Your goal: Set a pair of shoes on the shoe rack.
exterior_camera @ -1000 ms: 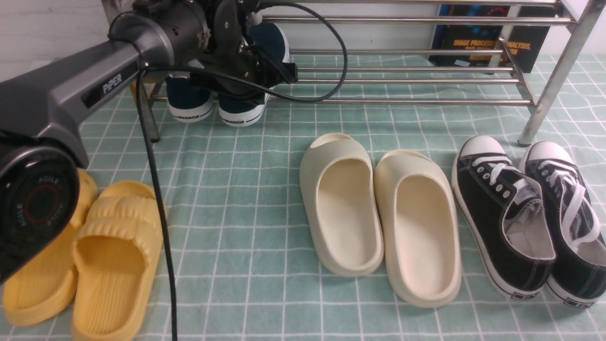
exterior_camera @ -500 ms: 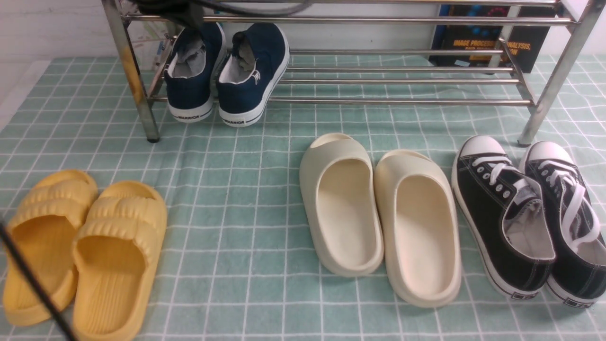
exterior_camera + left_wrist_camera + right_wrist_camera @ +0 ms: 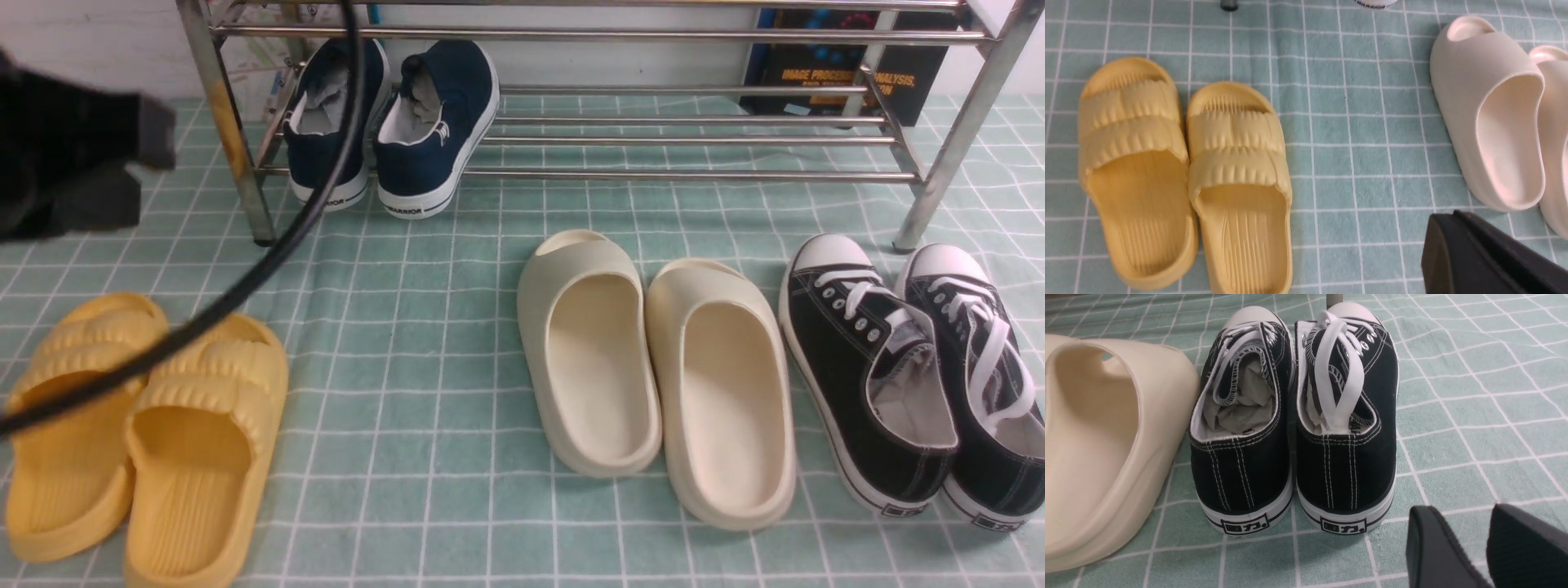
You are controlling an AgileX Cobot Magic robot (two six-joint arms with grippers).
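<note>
The pair of navy shoes (image 3: 437, 122) stands heels toward me on the lowest bars of the steel shoe rack (image 3: 694, 174), at its left end beside the rust-stained leg (image 3: 233, 139). My left arm is a dark blur (image 3: 73, 163) at the far left, well clear of the rack. Its gripper (image 3: 1455, 214) shows as one dark mass with the jaws together, empty, high above the cloth on the yellow slides' side. My right gripper (image 3: 1470, 514) is open and empty, low over the cloth behind the heels of the black sneakers (image 3: 1290, 416).
Yellow slides (image 3: 147, 425) lie front left, cream slides (image 3: 653, 367) in the middle, black lace-up sneakers (image 3: 914, 376) front right. A black cable (image 3: 245, 269) swings across the rack's left end and the yellow slides. A dark book (image 3: 849, 73) stands behind the rack.
My left arm has drawn back from the navy shoes on the rack toward the left and near side. The shoes stay on the bars. The cable has swung across the view.
</note>
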